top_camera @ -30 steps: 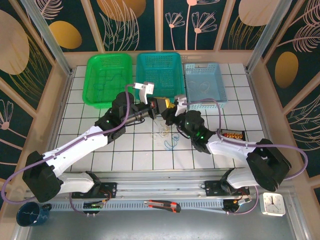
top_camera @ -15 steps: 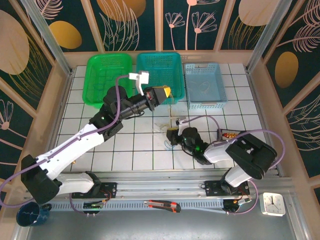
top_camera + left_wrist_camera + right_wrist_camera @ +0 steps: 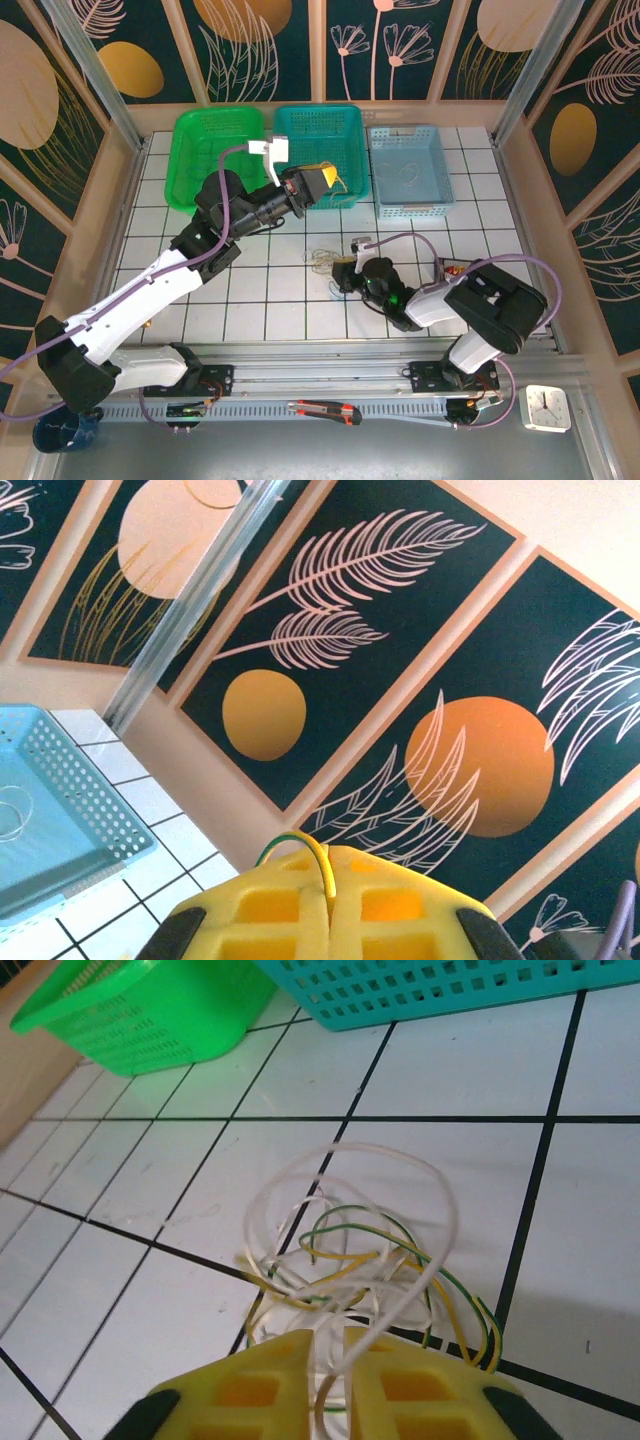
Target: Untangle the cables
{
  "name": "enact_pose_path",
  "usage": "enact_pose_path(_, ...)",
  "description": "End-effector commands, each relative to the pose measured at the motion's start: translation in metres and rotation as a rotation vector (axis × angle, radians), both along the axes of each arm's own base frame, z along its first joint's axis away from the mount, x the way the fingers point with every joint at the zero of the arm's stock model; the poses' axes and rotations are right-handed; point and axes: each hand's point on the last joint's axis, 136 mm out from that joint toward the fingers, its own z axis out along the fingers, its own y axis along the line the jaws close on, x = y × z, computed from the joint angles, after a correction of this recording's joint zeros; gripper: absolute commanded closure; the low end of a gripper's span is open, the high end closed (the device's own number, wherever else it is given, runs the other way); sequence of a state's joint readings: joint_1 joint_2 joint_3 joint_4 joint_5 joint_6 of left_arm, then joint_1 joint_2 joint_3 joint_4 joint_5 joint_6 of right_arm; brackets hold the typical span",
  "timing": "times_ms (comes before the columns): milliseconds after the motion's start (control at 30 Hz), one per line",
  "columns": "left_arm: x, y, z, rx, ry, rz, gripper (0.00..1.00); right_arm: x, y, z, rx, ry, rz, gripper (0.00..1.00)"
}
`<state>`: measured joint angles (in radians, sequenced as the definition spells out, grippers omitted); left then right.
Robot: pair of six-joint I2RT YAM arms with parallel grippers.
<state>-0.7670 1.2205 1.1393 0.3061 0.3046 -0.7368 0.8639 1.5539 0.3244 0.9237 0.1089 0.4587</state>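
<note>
Eyes on the cables (image 3: 350, 1250): a loose clump of white, yellow and green loops lying on the white tiles of the table (image 3: 250, 290), near the middle, in front of the teal basket (image 3: 320, 110). From the top camera the clump (image 3: 322, 260) sits just left of your right gripper (image 3: 343, 272).

Your right gripper (image 3: 325, 1370) is down low at the near edge of the clump. Its yellow pads are almost together, and a white strand runs down into the narrow slot between them, but it is not closed on the cables.

Your left gripper (image 3: 328, 900) is up off the table, its pads pressed together and pinching a single yellow-green strand (image 3: 318, 855) that arches up out of the seam. From above, that gripper (image 3: 325, 178) hangs over the front rim of the teal basket, well apart from the clump.

Further out, three baskets line the far side of the table: the green basket (image 3: 190, 160) on the left, the teal one in the middle, and the light blue basket (image 3: 410, 128) on the right. A thin pale loop lies inside the light blue basket (image 3: 60, 810). In your right wrist view, the green basket (image 3: 130, 1030) and the teal one (image 3: 450, 990) stand beyond the clump.
</note>
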Motion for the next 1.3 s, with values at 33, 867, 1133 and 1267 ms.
enact_pose_path(33, 0.006, 0.007, -0.007, 0.028, -0.006, 0.065, 1.00, -0.002, 0.002, 0.015, 0.006, -0.023, 0.001, 0.71)
enact_pose_path(867, 0.212, 0.035, -0.117, 0.292, 0.145, 0.365, 1.00, 0.047, -0.059, 0.090, 0.023, 0.072, -0.263, 0.37)
enact_pose_path(1133, 0.275, 0.027, -0.164, 0.407, 0.176, 0.416, 0.81, 0.055, -0.080, 0.105, 0.104, 0.098, -0.261, 0.37)
enact_pose_path(1267, 0.298, 0.025, -0.171, 0.439, 0.181, 0.440, 0.39, 0.051, -0.079, 0.107, 0.113, 0.108, -0.230, 0.37)
